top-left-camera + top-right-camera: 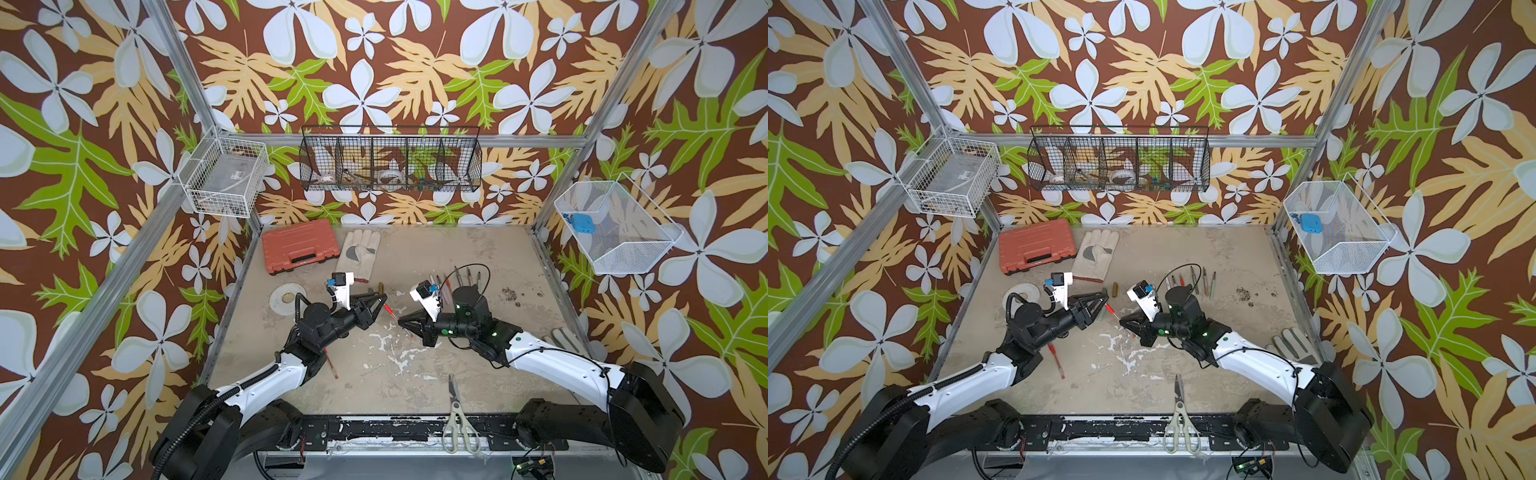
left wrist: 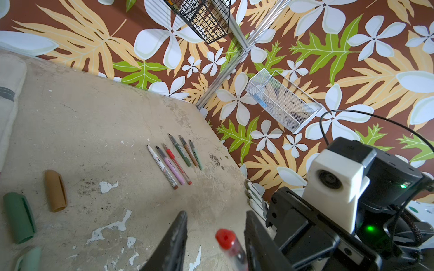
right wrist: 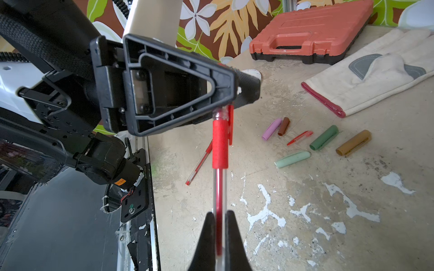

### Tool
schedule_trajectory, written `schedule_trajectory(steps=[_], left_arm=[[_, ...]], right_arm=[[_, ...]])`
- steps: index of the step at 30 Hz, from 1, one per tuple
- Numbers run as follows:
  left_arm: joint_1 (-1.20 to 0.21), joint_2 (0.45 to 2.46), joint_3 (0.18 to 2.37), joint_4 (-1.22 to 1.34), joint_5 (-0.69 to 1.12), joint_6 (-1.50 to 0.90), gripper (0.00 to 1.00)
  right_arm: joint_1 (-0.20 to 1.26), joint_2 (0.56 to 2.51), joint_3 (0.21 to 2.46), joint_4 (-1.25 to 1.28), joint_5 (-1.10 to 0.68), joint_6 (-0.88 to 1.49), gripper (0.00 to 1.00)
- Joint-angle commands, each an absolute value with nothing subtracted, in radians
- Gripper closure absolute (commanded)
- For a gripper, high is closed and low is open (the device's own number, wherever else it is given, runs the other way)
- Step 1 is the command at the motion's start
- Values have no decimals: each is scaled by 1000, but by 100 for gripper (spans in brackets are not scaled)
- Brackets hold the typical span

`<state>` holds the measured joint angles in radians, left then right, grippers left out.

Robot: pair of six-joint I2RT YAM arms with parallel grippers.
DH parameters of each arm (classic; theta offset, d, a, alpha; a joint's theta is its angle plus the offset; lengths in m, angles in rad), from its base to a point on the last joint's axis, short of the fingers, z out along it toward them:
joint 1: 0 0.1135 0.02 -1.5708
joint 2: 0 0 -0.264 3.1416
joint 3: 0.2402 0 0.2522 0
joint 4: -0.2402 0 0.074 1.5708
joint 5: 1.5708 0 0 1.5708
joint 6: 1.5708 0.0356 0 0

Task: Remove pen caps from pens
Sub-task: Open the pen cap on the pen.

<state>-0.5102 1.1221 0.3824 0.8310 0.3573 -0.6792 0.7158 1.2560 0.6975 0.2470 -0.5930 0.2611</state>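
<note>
– Flowery wallpaper all round, and a pale, scratched worktop (image 1: 436,357). Where's the pen?
– Up in the air, in the middle. The right jaws are squeezed tight on the see-through barrel of a thin red stick pen (image 3: 219,187).
– And the left jaws?
– One on each side of its red-tipped plastic cap (image 2: 225,237), with little gaps (so not gripping it).
– Other caps?
– Six short loose plastic caps (image 3: 324,140) lie on the worktop, well apart from six bare pens (image 2: 178,162) in a row.
</note>
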Motion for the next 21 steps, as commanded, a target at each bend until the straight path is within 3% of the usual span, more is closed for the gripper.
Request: schedule_trajectory(steps=[1,9,15,17,19,21], left_arm=[[-508,1117,375,912,419,-693,64],[-508,1117,364,959,450,-718,80],[-508,1123,369,959,461,-715,100],[-508,1118,364,955,452,-710,100],[-508,1114,363,949,446,-700,100],[-508,1119,361,952,450,-693,100]], right_arm=[[721,1250,700,285,-610,253,95],[723,1251,703,284,-606,250,96],[726,1248,703,281,-602,246,96],[727,1247,703,275,-595,242,94],[726,1242,704,268,-594,238,89],[726,1236,704,262,-568,235,76]])
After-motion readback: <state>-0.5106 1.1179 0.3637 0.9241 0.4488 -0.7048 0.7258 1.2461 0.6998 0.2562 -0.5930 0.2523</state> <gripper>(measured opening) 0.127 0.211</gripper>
